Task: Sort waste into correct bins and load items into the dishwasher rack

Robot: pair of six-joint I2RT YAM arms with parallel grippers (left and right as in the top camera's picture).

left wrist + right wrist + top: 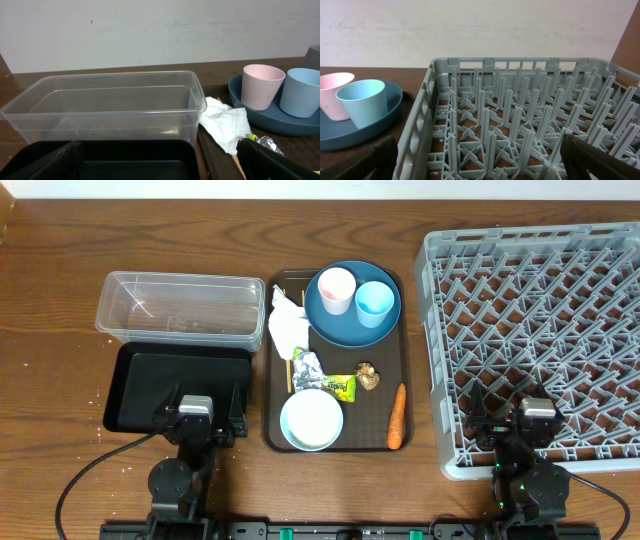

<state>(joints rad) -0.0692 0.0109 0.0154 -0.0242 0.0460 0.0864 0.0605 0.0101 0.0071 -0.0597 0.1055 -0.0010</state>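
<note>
On the brown serving tray, a dark-blue plate [352, 320] carries a pink cup [335, 288] and a light blue cup [373, 302]. Beside it lie white tissue [288, 328], a foil wrapper [306, 366], a yellow-green packet [342, 387], a brown lump [368, 376], a carrot [397, 416], thin chopsticks [290, 370] and a light blue bowl [311, 420] of white rice. My left gripper [204, 404] hangs open over the black tray [140, 380], facing the clear tub [105, 107]. My right gripper [515, 408] is open above the grey rack's [540, 290] front edge.
The brown serving tray [405, 360] sits in the middle, between the two bins on the left and the rack on the right. Bare wooden table runs along the far side and the left edge. Both arm bases stand at the near edge.
</note>
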